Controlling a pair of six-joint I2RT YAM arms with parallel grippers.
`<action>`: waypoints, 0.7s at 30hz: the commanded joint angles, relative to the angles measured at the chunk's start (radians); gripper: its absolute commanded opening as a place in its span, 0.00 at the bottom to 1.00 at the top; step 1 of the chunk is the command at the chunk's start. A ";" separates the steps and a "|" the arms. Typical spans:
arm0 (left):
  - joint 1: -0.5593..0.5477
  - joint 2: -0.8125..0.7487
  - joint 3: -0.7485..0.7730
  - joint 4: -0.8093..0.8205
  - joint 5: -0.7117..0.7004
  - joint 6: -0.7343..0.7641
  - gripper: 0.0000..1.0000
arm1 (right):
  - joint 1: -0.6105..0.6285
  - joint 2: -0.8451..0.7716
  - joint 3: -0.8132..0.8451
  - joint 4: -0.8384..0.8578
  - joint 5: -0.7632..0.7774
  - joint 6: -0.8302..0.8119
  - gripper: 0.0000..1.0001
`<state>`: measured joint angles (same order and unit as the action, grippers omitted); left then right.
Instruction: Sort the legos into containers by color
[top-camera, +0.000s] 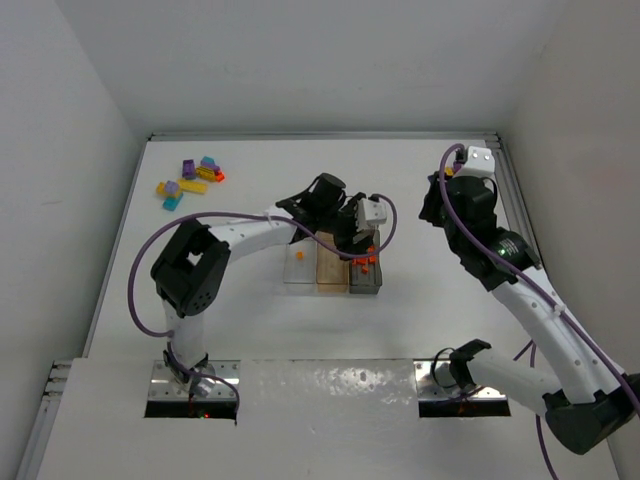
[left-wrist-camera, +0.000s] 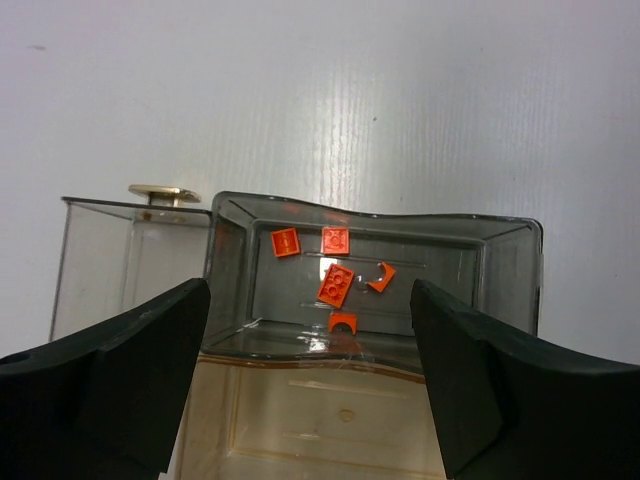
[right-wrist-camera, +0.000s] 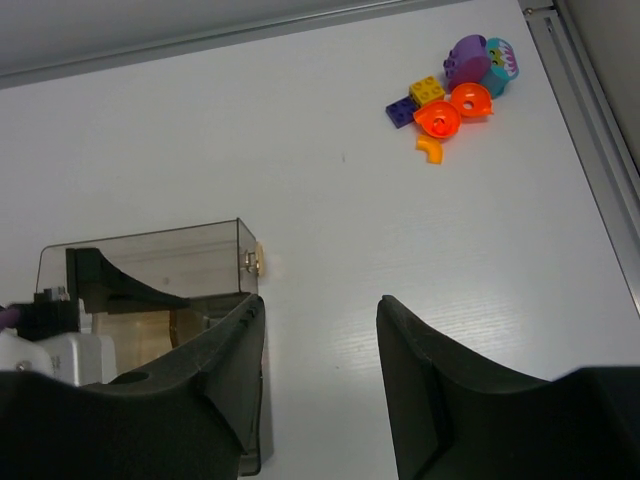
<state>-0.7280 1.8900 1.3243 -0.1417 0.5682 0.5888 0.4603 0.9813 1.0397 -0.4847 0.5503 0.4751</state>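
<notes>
While the left gripper (left-wrist-camera: 310, 330) hangs with fingers apart over the grey compartment (left-wrist-camera: 450, 290), five orange bricks (left-wrist-camera: 336, 284) lie inside it. Right gripper (right-wrist-camera: 318, 330) also spread, holding nothing, near the tray (right-wrist-camera: 150, 260). Mixed loose bricks (top-camera: 188, 180) sit far left on the table (top-camera: 260, 320).

White arms (top-camera: 250, 232) with black joints, purple cables (top-camera: 131, 295), matte black fingers (left-wrist-camera: 120, 370).
</notes>
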 joint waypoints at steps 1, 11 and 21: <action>-0.001 -0.028 0.155 -0.050 -0.042 -0.044 0.80 | 0.000 -0.006 0.002 0.017 0.013 -0.010 0.49; 0.387 -0.140 0.268 -0.162 -0.353 -0.478 0.62 | 0.000 0.068 0.010 0.067 -0.042 -0.018 0.49; 0.591 -0.014 0.303 -0.266 -0.864 -0.710 0.57 | 0.000 0.249 0.092 0.098 -0.130 -0.043 0.49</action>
<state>-0.1211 1.8137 1.5929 -0.3550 -0.1501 -0.0021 0.4603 1.1908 1.0637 -0.4282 0.4625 0.4541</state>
